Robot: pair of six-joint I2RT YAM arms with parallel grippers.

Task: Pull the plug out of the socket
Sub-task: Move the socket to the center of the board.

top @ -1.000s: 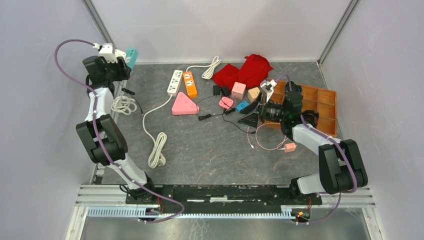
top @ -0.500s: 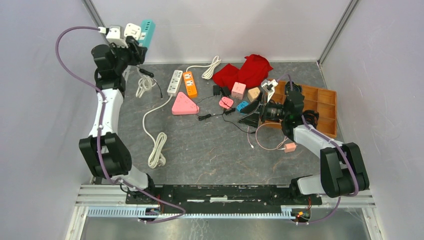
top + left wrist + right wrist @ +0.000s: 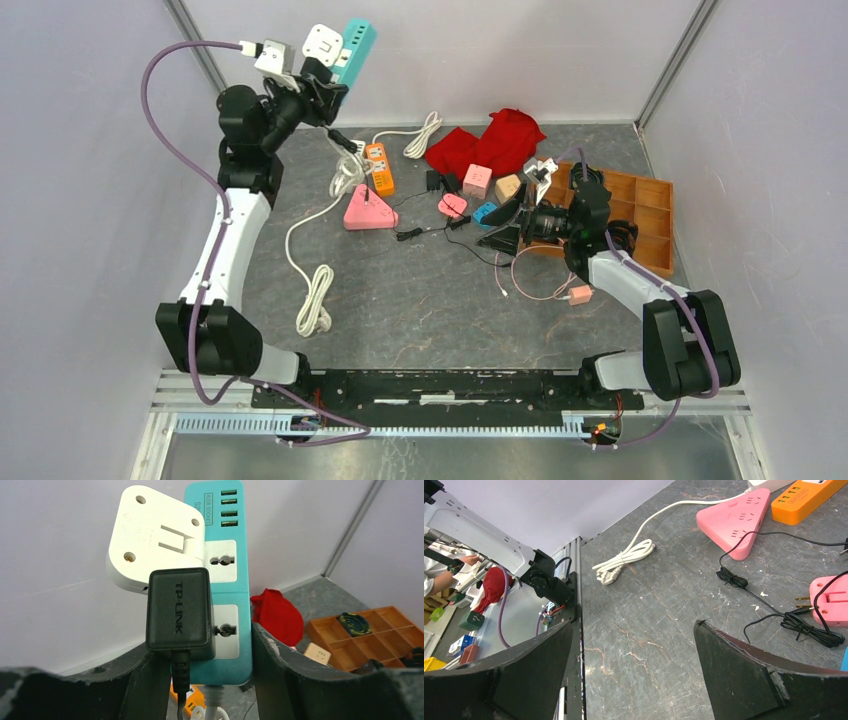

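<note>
Your left hand (image 3: 207, 680) is up high over the far-left part of the worktop (image 3: 649, 605), clamped on the lower end of the teal socket strip (image 3: 227, 587), which stands roughly upright between the fingers. The black plug (image 3: 178, 610), a TP-LINK block, sits in the strip's left side with its cable hanging down. A white adapter (image 3: 155, 535) sits just above it. Your right hand (image 3: 634, 625) is held level well above the worktop, jaws spread wide and holding nothing, well apart from the plug.
</note>
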